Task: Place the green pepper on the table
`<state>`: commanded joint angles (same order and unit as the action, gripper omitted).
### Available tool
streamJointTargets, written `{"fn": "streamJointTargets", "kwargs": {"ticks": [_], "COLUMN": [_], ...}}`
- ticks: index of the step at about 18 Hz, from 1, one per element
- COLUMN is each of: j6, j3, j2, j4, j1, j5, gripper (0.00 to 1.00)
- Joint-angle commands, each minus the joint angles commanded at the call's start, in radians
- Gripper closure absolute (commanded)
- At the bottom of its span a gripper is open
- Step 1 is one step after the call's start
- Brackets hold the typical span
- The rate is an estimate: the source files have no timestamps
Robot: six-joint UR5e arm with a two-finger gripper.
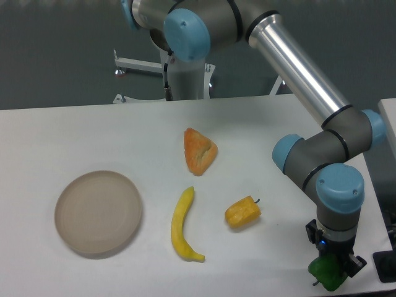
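Note:
The green pepper (328,275) is glossy and dark green, at the front right of the white table (93,136), near its front edge. My gripper (332,265) points down at a slight tilt and is shut on the pepper's top. The gripper body hides the upper part of the pepper. I cannot tell whether the pepper touches the tabletop or hangs just above it.
A yellow-orange pepper (242,212) lies left of the gripper. A banana (183,226) lies at the front middle, an orange wedge-shaped item (199,150) behind it. A round beige plate (98,212) sits at the left. A dark object (387,265) is at the right edge.

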<state>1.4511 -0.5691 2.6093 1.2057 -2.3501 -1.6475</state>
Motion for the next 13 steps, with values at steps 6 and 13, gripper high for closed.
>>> {"fn": "streamJointTargets", "kwargs": {"ticks": [6,13], "j6": [-0.002,-0.015], "j3": [-0.009,-0.038], "j2": [-0.009,-0.041], "j4": [0.005,0.017], "j1": [0.0,0.015], "j5": [0.0,0.006], "gripper": [0.65,0.65]}}
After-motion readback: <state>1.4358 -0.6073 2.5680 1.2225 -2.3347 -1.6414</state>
